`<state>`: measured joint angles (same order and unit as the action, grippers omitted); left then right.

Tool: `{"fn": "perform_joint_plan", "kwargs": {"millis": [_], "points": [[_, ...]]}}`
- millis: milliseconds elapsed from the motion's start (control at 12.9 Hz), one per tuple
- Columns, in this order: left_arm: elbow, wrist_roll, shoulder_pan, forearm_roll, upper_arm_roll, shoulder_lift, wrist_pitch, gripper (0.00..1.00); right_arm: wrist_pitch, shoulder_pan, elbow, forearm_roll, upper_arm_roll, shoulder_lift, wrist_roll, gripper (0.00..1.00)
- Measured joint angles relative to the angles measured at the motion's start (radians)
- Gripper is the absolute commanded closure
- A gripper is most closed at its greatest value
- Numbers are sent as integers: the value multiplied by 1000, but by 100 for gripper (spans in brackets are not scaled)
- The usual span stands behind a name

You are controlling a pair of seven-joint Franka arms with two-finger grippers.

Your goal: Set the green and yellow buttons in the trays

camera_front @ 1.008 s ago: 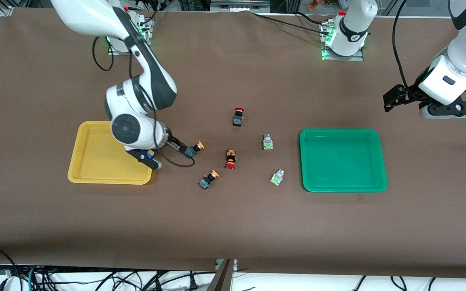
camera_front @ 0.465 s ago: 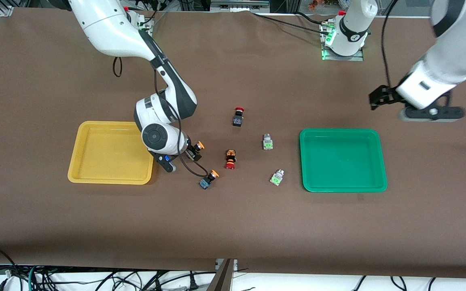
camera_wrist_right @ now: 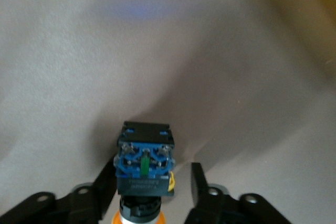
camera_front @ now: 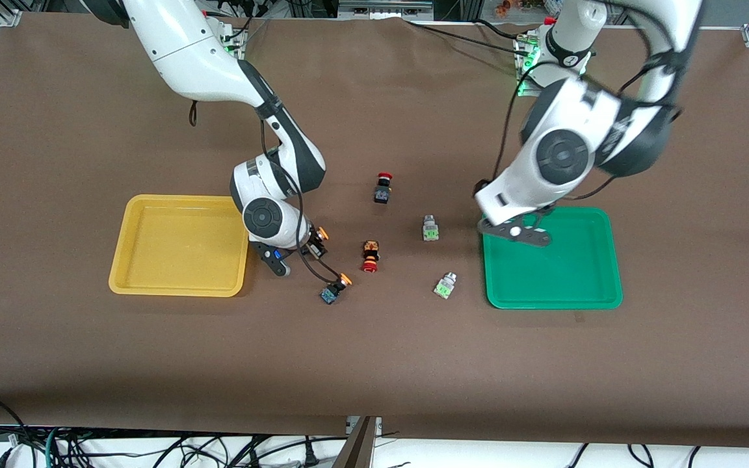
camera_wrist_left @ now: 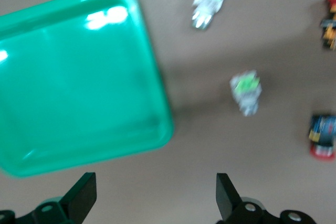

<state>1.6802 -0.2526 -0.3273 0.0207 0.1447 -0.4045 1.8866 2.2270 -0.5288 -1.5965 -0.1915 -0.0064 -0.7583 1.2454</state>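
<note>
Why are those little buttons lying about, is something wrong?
Nothing looks broken. The buttons just lie tipped on the table, and both trays, yellow and green, hold none yet.

Even overhead light; soft shadows on the worktop (camera_front: 374,364); glare on the green tray (camera_wrist_left: 79,87); left wrist view motion-blurred.
</note>
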Motion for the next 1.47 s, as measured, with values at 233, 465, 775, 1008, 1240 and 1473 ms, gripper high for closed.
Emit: {"fn": "perform_joint_plan", "kwargs": {"millis": [233, 465, 775, 1008, 1240, 1473], "points": [[9, -138, -58, 0, 1, -148, 223, 0, -32, 0, 16, 35, -36, 12, 0, 100], [31, -314, -147, 0, 3, -266, 397, 0, -263, 4, 99, 77, -112, 47, -87, 100], [33, -364, -198, 0, -3, -305, 426, 98, -526, 91, 140, 80, -235, 117, -425, 100], [30, -362, -194, 0, -15, -304, 429, 100, -491, 113, 23, 80, -305, 161, -606, 100], [26, -361, -185, 1, -21, -291, 420, 100, -218, 111, -253, 80, -348, 250, -799, 84], [-10, -306, -141, 62, -27, -217, 250, 100, -114, 110, -373, 80, -357, 280, -893, 0]]}}
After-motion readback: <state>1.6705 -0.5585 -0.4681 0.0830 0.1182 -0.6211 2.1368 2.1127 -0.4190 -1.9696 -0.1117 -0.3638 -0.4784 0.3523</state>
